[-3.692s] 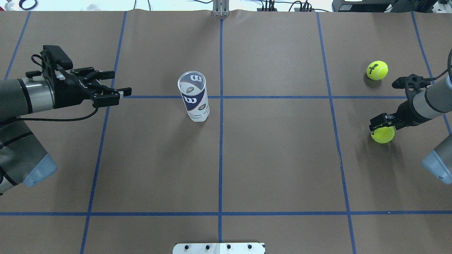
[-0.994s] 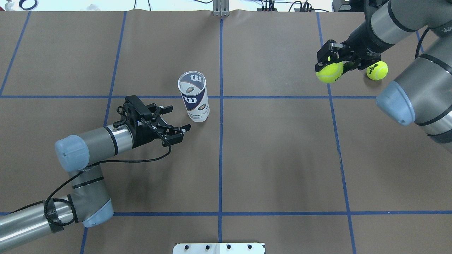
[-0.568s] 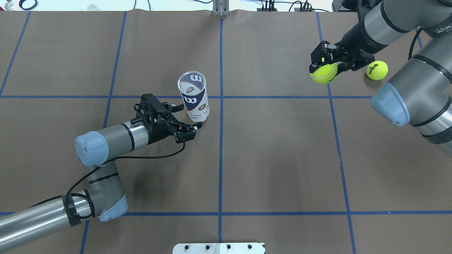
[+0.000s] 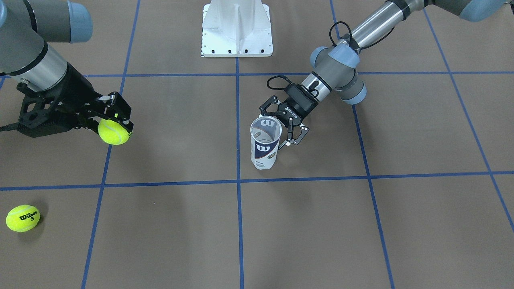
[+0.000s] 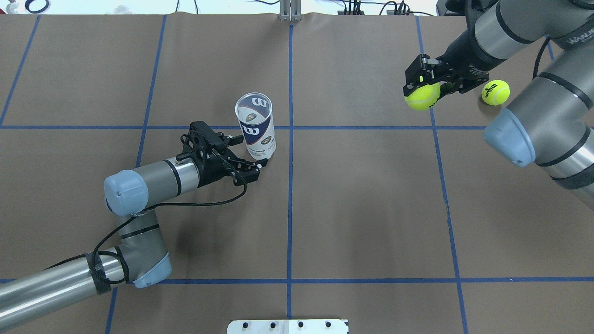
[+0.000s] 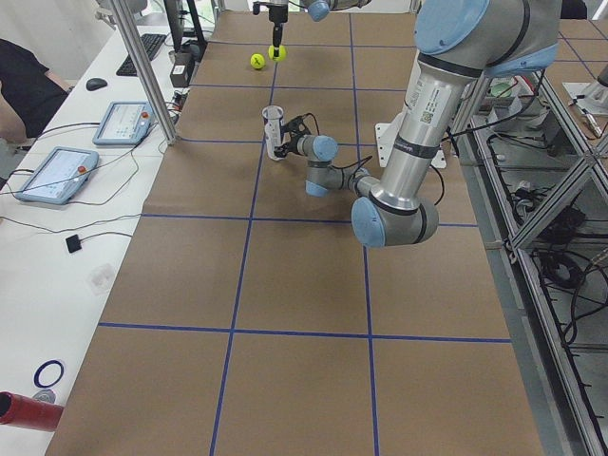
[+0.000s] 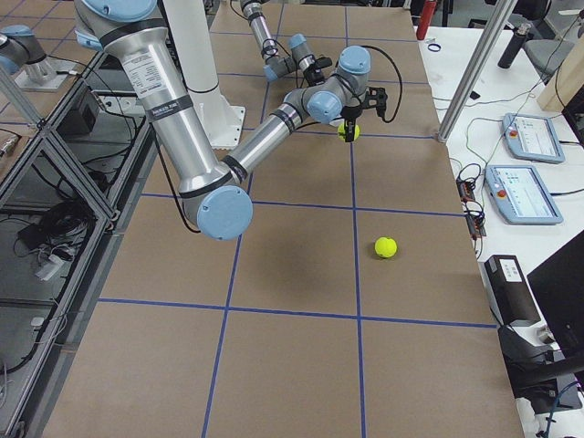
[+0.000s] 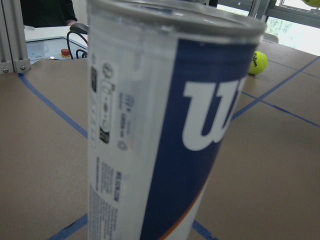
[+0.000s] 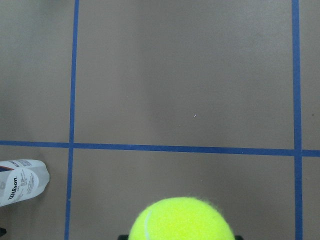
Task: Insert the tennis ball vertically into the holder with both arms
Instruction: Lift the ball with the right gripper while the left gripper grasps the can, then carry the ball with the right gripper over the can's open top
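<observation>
The holder (image 5: 255, 126), a clear can with a navy W label, stands upright near the table's middle; it also shows in the front view (image 4: 265, 143) and fills the left wrist view (image 8: 165, 130). My left gripper (image 5: 251, 150) is open and low, with one finger on each side of the can's lower part (image 4: 274, 129). My right gripper (image 5: 421, 88) is shut on a yellow tennis ball (image 5: 422, 97) and holds it above the table at the far right (image 4: 114, 132). The ball shows at the bottom of the right wrist view (image 9: 182, 220).
A second tennis ball (image 5: 495, 92) lies on the table just right of the held one (image 4: 23, 218). The white pedestal (image 4: 237, 28) stands at the robot's base. Blue tape lines cross the brown table cover. Operator tablets (image 6: 119, 122) sit beyond the table's far edge.
My left gripper has moved in from the left to straddle the can, which has shifted slightly. My right gripper picked a ball off the table, lifted it and carries it leftward.
</observation>
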`<state>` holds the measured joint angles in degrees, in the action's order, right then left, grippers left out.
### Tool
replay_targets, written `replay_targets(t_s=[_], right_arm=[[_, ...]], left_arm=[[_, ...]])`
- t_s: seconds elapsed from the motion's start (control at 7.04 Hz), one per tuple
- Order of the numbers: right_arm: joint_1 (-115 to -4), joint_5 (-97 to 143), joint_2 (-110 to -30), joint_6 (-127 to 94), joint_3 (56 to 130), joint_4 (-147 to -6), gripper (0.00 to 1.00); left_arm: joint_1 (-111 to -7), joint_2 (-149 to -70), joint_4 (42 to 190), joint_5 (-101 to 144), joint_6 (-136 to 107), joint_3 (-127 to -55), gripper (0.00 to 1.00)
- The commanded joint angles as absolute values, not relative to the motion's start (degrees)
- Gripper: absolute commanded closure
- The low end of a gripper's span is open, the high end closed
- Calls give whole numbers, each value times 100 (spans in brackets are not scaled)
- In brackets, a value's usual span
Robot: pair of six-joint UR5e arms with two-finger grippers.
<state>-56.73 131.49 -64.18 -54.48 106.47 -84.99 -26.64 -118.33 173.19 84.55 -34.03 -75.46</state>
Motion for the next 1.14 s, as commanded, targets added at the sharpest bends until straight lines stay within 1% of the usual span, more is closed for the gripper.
replay_targets(t_s=[0.0, 0.99], right_arm=[[-5616, 13140, -6372, -5554, 10643, -8499, 100], [-5590, 13131, -6328, -5555, 10635, -8499, 100]], left_arm=[[-2689, -11839, 17323, 8455, -3401, -7541, 1], [-2769, -11865, 17279, 8235, -3401, -7497, 1]])
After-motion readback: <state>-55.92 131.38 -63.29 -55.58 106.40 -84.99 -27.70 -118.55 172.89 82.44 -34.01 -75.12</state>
